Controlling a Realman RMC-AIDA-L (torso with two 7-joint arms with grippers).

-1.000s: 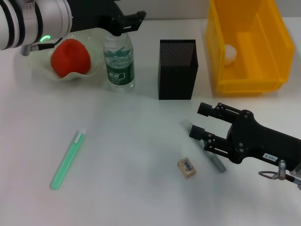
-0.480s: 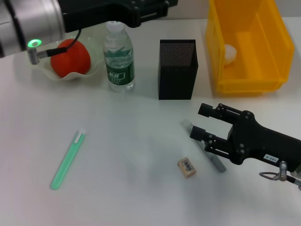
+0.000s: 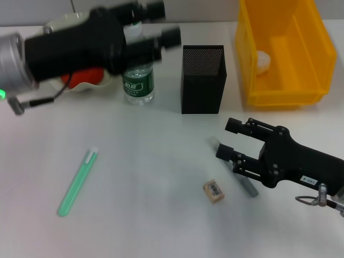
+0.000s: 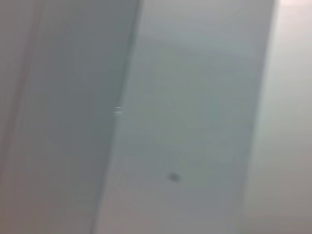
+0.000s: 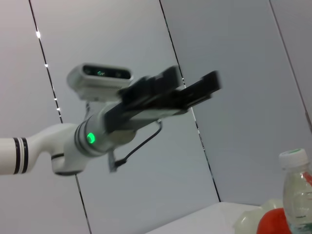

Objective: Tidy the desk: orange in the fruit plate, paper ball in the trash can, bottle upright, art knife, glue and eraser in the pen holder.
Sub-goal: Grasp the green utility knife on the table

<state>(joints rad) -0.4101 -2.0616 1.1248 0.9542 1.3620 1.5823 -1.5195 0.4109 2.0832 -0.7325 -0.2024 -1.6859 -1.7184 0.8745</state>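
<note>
My left gripper (image 3: 164, 22) hangs open and empty in the air in front of the upright bottle (image 3: 138, 81), hiding its cap in the head view. The left arm also covers most of the orange (image 3: 92, 78) lying in the fruit plate (image 3: 81, 88). On the right, my open right gripper (image 3: 227, 138) hovers over the upper end of the art knife (image 3: 248, 186). The eraser (image 3: 213, 191) lies just left of the knife. Far left on the table lies the glue (image 3: 78, 181). The pen holder (image 3: 202, 79) stands mid-table. The paper ball (image 3: 262, 60) rests inside the trash can (image 3: 309, 94).
The right wrist view shows the left gripper (image 5: 195, 90) against a grey panelled wall, with the bottle (image 5: 298, 190) and orange (image 5: 273, 224) at its corner. Only blurred grey wall fills the left wrist view. White tabletop lies between the glue and the eraser.
The left arm has swung across, now covering the orange and the bottle's top. The bottle still stands. The right arm has not moved.
</note>
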